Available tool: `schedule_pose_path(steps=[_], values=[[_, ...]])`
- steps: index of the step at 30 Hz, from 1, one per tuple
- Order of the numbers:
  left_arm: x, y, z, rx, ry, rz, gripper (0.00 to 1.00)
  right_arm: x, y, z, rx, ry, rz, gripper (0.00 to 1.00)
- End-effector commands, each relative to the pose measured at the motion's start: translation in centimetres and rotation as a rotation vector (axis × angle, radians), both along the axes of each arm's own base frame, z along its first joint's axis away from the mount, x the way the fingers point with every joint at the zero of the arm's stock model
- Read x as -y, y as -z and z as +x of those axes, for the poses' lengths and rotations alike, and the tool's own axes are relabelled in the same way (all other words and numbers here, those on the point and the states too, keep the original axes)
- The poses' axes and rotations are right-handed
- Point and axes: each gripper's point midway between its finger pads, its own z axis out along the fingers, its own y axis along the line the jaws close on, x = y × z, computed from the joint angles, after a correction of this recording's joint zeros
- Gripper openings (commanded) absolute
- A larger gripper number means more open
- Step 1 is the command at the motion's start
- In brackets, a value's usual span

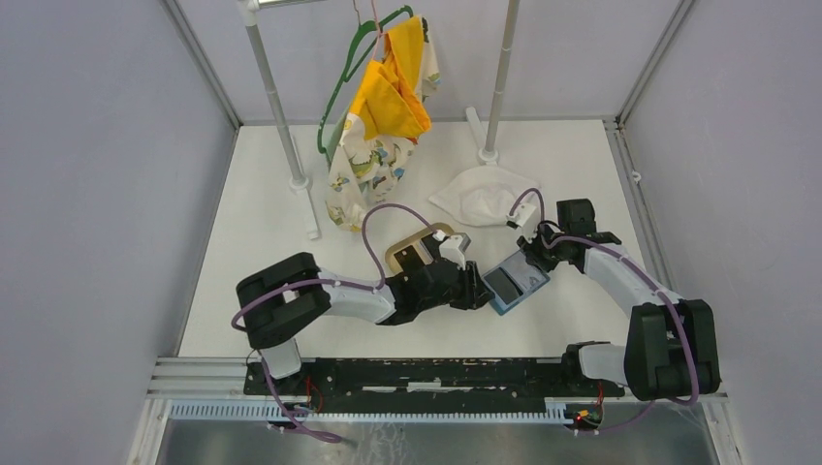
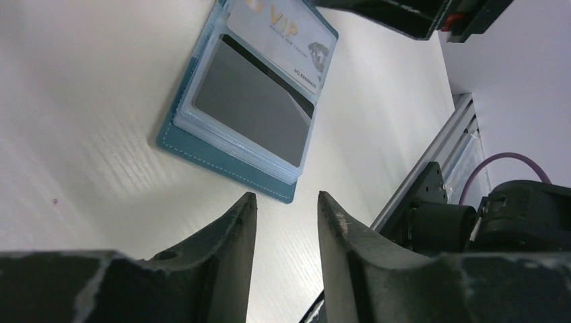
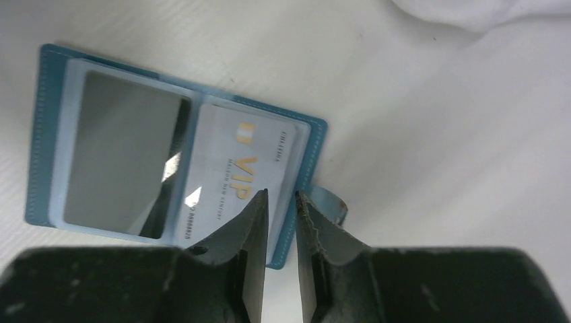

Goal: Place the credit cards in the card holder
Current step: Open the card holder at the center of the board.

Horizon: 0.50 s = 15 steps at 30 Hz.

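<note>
1. The card holder [image 3: 40, 134] lies open and flat on the table between my two grippers, blue cover down and clear sleeves up. One black card [image 3: 121, 151] sits in the sleeve on the half nearer my left arm. A pale VIP card [image 3: 242, 168] fills the other half.
2. My left gripper [image 2: 286, 198] hovers just short of the holder's edge, fingers apart and empty. My right gripper [image 3: 281, 194] hangs over the opposite edge beside the snap tab [image 3: 330, 205]. Its fingers leave only a narrow gap, and I see nothing between them. I cannot tell whether they touch the sleeve.
3. I judge one card is in and two are left. Two dark rectangles [image 1: 419, 256] on the tan tray [image 1: 392, 257], partly hidden by my left wrist, look like those cards.
4. To fetch one, I would pinch one short edge only, leaving most of its length free to enter a sleeve. A thin card lying flat is hard to pinch, so nudging it against the tray's rim may help tilt it.
5. While the left gripper feeds the card, the right should pin the VIP half so the holder cannot slide.
6. I would come in low, line the card up with the sleeve mouth and slide it along the sleeve, not press down. The springy sleeves may lift or flip.
</note>
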Motion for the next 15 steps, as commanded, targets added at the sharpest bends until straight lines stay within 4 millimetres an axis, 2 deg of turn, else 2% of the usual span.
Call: schedule_pose_path(steps=[1, 7, 15], values=[[2.6, -0.8, 0.1, -0.103, -0.023, -0.105, 0.43, 2.5, -0.1, 1.6, 0.059, 0.125, -0.100, 0.25], [2.7, 1.2, 0.4, -0.128, -0.048, -0.040, 0.42, 3.0, 1.4, 1.1, -0.003, 0.130, -0.135, 0.20], [3.0, 1.7, 0.6, -0.131, -0.047, -0.019, 0.48, 3.3, 2.5, 0.4, -0.060, 0.120, -0.159, 0.18]])
